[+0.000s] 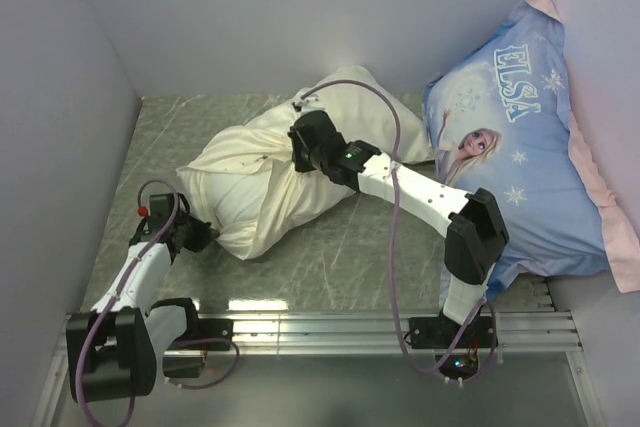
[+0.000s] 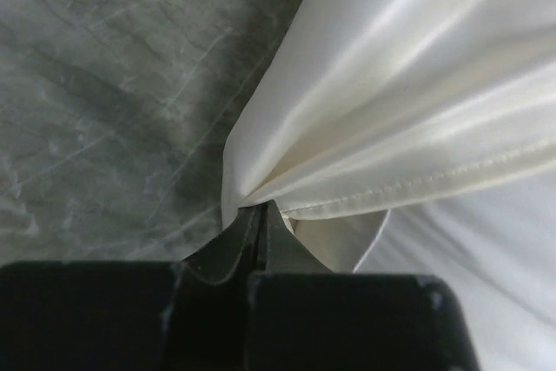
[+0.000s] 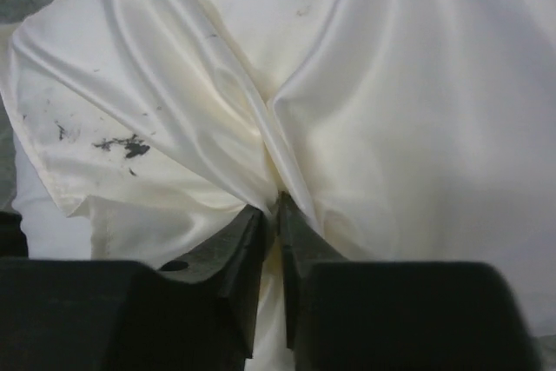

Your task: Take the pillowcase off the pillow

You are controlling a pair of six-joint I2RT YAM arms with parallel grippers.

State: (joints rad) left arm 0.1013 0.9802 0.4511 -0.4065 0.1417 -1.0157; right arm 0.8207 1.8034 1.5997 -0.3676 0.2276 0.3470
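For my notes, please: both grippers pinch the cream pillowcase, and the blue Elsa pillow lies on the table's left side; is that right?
Not quite: the top external view shows the blue Elsa pillow on the right side. The left gripper and right gripper do both pinch the cream pillowcase.

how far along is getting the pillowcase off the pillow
Done: both grips are made. In hand: left gripper pinches the pillowcase hem, right gripper a fold mid-body. Left: all the pulling; the pillow is almost wholly covered, only a white patch showing.
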